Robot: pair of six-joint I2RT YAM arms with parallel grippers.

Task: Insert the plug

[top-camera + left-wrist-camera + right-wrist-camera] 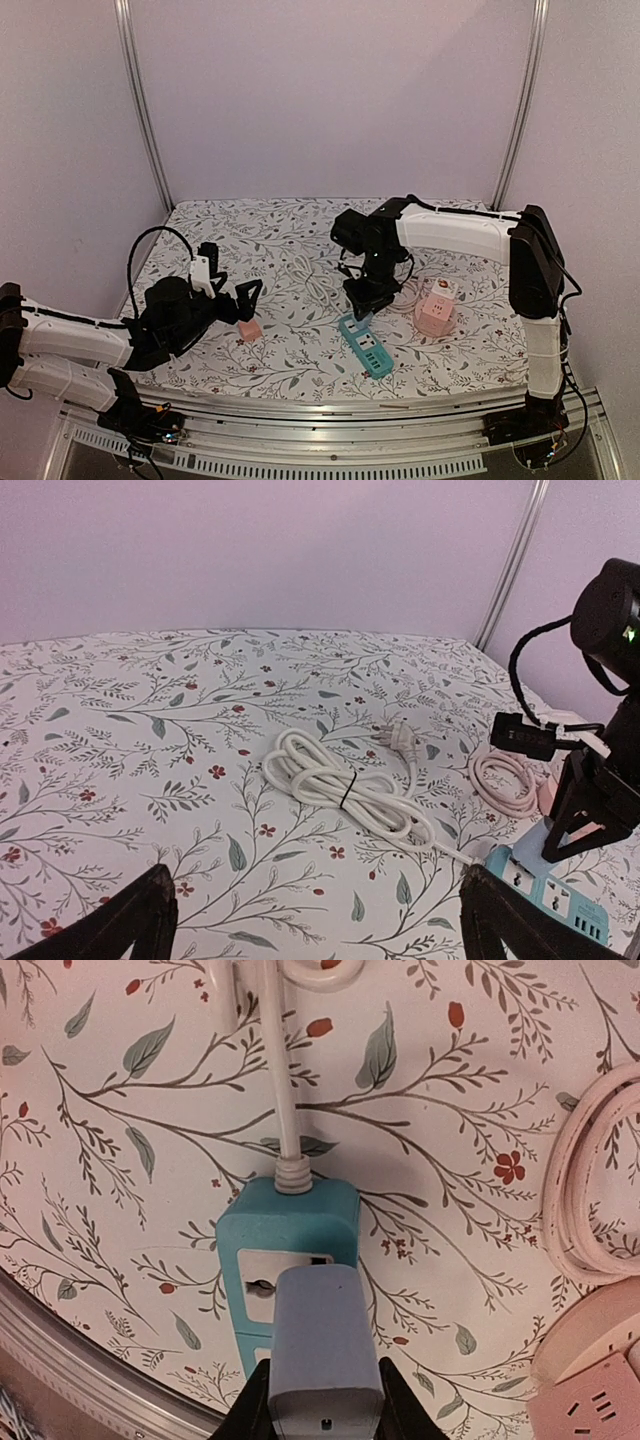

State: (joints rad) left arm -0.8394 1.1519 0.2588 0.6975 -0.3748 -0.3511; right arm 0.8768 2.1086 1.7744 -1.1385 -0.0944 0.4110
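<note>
Right gripper (322, 1408) clamped one grey-blue plug (318, 1330) | one teal power strip (290, 1218) lay just beneath it, sockets partly hidden, prongs unseen | left gripper (322, 920) gaped empty, one white cable coil (340, 785) ahead.

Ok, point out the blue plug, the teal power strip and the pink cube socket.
blue plug (325, 1340): right wrist view, flat face centre.
teal power strip (290, 1215): right wrist view, cable end.
pink cube socket (434, 316): top external view, near face.
</note>
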